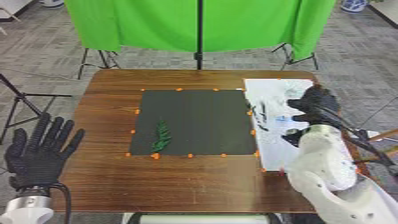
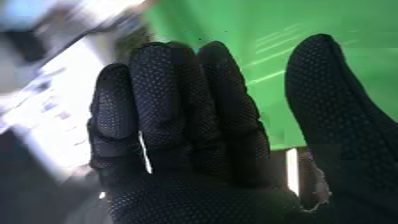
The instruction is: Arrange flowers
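Head view: green leafy sprig (image 1: 162, 136) lies on the flat black oblong mat (image 1: 204, 115), nr the mat's 7 o'c, one end toward the robot. Orange dots (image 1: 155, 156) run round the mat's edge. At 3 o'c the long white sheet (image 1: 274, 145) lies just beside the mat w/ slim dark bits (image 1: 263, 111) on it, too small to ID. Right hand (image 1: 315, 107) is over the sheet & blocks part of it, incl. its far outer portion. Left hand (image 1: 37, 162) is at 8 o'c, wide, fingers straight & spread, nothing in it, well apart from the sprig. All task stuff sits on the brown wooden table (image 1: 178, 185). Past it at 12 o'c: bright green cloth (image 1: 142, 25) w/ thin black pole (image 1: 200, 30) in front, then grey carpet floor (image 1: 44, 55). Black tripod (image 1: 16, 95) at 9-10 o'c; blue-&-white round pot (image 1: 354, 5) at 1 o'c, far back. Right wrist view: right hand (image 2: 195, 195) wide, fingers straight & close together, thumb well apart, nothing held; green cloth beyond. Pale bright area behind the fingers blurred, can't ID.
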You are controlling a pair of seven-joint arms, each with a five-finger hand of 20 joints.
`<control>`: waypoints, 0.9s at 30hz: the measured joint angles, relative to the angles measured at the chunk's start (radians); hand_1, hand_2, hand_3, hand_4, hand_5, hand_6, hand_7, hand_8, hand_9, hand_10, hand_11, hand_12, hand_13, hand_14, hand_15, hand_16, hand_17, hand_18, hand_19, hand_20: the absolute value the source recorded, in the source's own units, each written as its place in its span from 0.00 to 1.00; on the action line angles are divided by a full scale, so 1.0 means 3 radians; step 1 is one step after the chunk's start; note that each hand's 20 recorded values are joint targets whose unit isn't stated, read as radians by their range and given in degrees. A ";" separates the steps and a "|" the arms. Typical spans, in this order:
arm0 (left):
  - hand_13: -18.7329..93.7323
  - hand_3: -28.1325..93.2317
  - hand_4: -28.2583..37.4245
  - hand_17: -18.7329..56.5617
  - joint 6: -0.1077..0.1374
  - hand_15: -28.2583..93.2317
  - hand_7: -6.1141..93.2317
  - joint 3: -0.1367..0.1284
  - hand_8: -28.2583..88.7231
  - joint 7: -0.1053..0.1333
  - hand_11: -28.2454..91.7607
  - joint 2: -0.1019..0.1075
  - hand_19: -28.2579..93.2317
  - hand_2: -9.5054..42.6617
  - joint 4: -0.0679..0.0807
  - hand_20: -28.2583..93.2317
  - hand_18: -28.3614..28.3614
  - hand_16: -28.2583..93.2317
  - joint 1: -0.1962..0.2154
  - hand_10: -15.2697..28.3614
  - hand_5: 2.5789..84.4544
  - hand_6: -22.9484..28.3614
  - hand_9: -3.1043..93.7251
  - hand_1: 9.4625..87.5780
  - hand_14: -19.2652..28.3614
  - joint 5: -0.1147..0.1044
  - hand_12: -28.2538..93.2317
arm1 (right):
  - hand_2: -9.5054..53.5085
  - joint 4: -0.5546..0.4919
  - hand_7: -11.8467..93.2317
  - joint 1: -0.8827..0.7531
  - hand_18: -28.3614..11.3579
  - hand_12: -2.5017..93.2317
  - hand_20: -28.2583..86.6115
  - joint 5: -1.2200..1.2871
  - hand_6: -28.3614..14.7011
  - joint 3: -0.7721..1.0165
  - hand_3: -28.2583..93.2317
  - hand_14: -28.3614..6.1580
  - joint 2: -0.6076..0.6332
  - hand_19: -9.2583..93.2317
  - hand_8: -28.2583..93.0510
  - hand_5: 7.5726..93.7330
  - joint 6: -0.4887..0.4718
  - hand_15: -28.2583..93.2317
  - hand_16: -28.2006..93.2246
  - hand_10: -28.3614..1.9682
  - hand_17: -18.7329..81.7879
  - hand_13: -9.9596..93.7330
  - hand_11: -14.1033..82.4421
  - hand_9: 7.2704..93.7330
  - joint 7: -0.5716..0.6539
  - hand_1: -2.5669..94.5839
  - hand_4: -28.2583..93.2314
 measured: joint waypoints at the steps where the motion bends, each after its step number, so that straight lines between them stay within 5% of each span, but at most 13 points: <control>1: 0.44 0.82 0.00 0.19 0.0001 0.48 0.21 -0.0005 0.16 0.0003 0.39 0.0000 0.50 0.41 -0.0005 0.36 0.77 0.21 0.0007 0.68 0.45 0.55 0.41 0.24 0.71 -0.0006 0.33 | 0.00 -0.0036 0.45 -0.0140 0.00 0.26 0.55 -0.0020 0.41 0.0168 0.88 0.16 0.0033 0.87 0.14 0.52 0.0000 0.72 0.38 0.10 0.44 0.50 0.41 0.50 0.0006 0.43 0.00; 10: 0.44 0.82 0.00 0.19 0.0036 0.49 0.22 -0.0027 0.16 0.0072 0.40 0.0000 0.51 0.41 -0.0039 0.37 0.77 0.21 0.0049 0.69 0.46 0.55 0.42 0.24 0.71 -0.0121 0.33 | 0.00 0.0042 0.36 -0.0891 0.00 0.25 0.54 0.0090 0.38 0.0852 0.87 0.13 0.0110 0.87 0.16 0.50 -0.0225 0.71 0.36 0.09 0.43 0.46 0.38 0.48 -0.0003 0.42 0.00; 15: 0.44 0.82 0.00 0.19 0.0037 0.49 0.22 -0.0023 0.16 0.0074 0.40 -0.0002 0.51 0.41 -0.0040 0.37 0.77 0.21 0.0052 0.69 0.46 0.56 0.42 0.23 0.71 -0.0121 0.33 | 0.00 0.0125 0.34 -0.0925 0.00 0.25 0.54 0.0328 0.39 0.0884 0.88 0.13 0.0043 0.86 0.16 0.52 -0.0643 0.71 0.36 0.10 0.42 0.46 0.38 0.48 0.0053 0.43 0.00; 27: 0.44 0.82 0.00 0.19 0.0037 0.49 0.22 -0.0021 0.16 0.0075 0.40 -0.0004 0.51 0.43 -0.0043 0.37 0.77 0.20 0.0076 0.69 0.46 0.56 0.42 0.24 0.71 -0.0113 0.33 | 0.00 0.0199 0.37 -0.0923 0.01 0.26 0.55 0.0171 0.49 0.0820 0.89 0.20 0.0011 0.86 0.16 0.64 -0.0834 0.72 0.37 0.21 0.43 0.50 0.41 0.58 0.0060 0.52 0.00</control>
